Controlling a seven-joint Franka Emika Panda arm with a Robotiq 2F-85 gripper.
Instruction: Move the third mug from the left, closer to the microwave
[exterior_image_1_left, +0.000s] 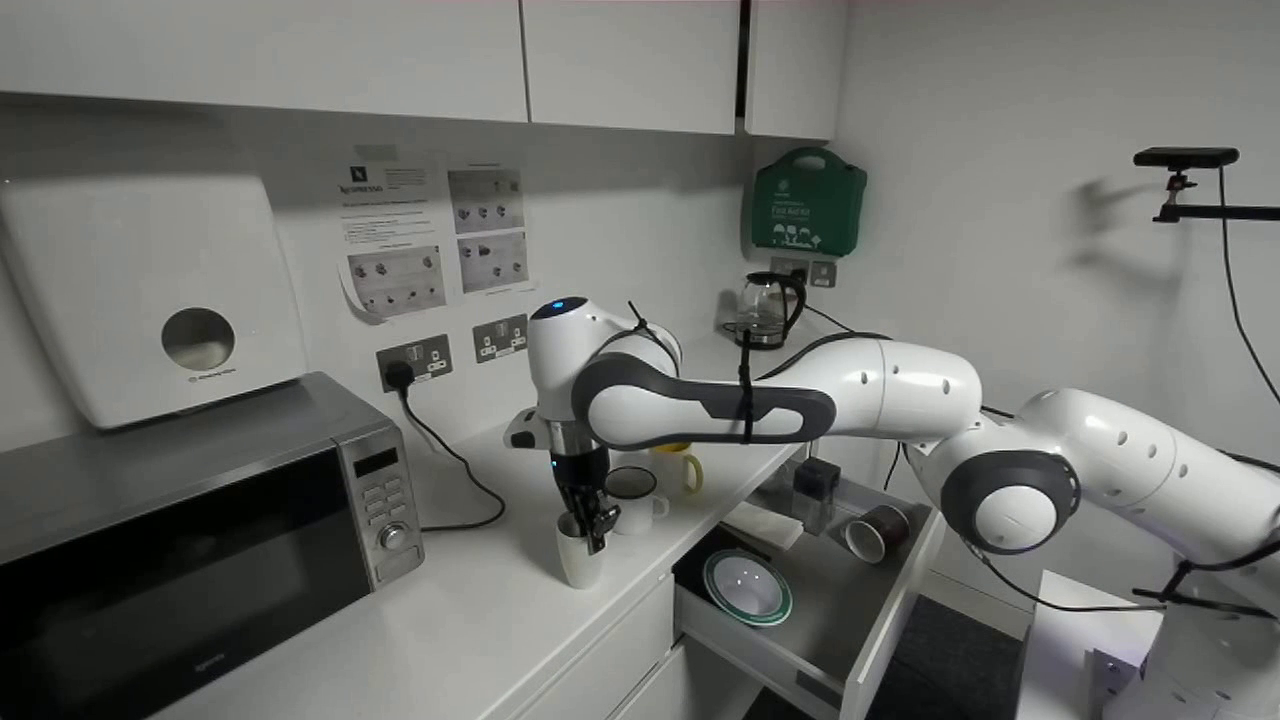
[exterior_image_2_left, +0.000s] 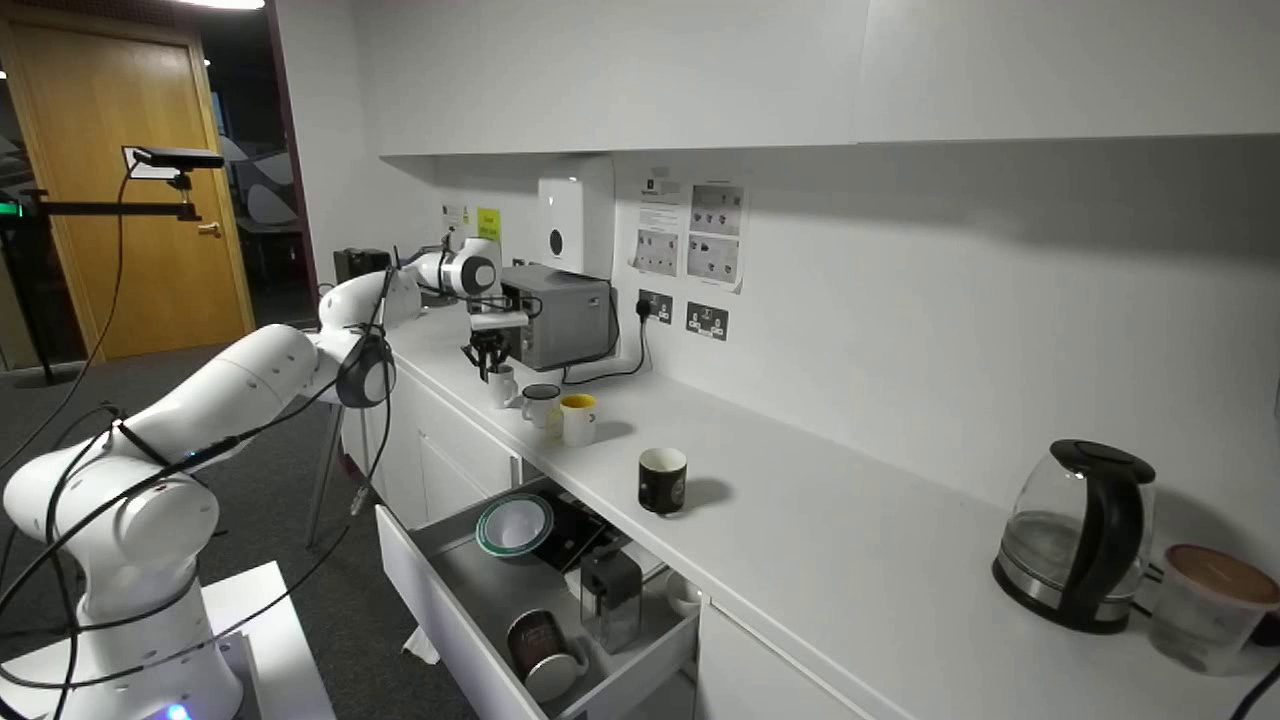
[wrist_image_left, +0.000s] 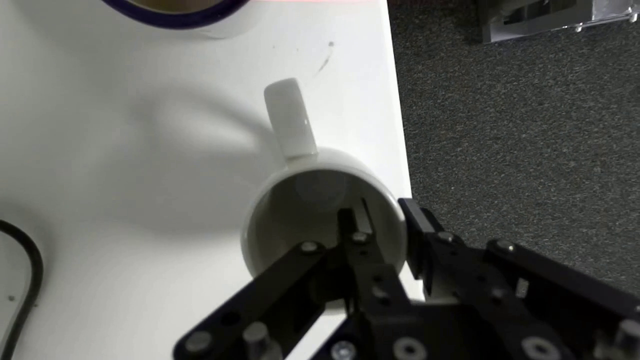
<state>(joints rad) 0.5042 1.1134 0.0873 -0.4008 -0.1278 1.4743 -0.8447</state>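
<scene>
- The white mug (exterior_image_1_left: 580, 562) is small, plain and narrow, standing upright on the counter (exterior_image_1_left: 420, 650) by the front edge, near the control-panel side of the microwave (exterior_image_1_left: 200, 540) but apart from it
- In the wrist view its handle points away from the microwave, and its inside, also white, lies in shadow
- Of the mugs on the counter it is the closest to the microwave; the wider white cup (exterior_image_1_left: 635, 515) with a dark inside comes next, then the yellow mug (exterior_image_2_left: 578, 425), then the black mug (exterior_image_2_left: 662, 490), farthest of the four from the microwave
- A black cable (wrist_image_left: 36, 270) bends on the counter off the microwave's panel side, toward the wall
- The pulled-out drawer (exterior_image_1_left: 815, 590), farther from the microwave than the white mug, holds a green-rimmed bowl (exterior_image_1_left: 747, 588) and a brown mug (exterior_image_1_left: 882, 533) on its side
- The kettle (exterior_image_2_left: 1080, 540) stands well away from the microwave, and a white dispenser (exterior_image_1_left: 130, 290) hangs above the microwave
- The gripper (wrist_image_left: 384, 215) points down at the white mug, its jaws slightly spread around one side of the rim: one finger inside, with a gap to the wall of the mug, the other outside, touching the rim or just beside it, cannot tell which
</scene>
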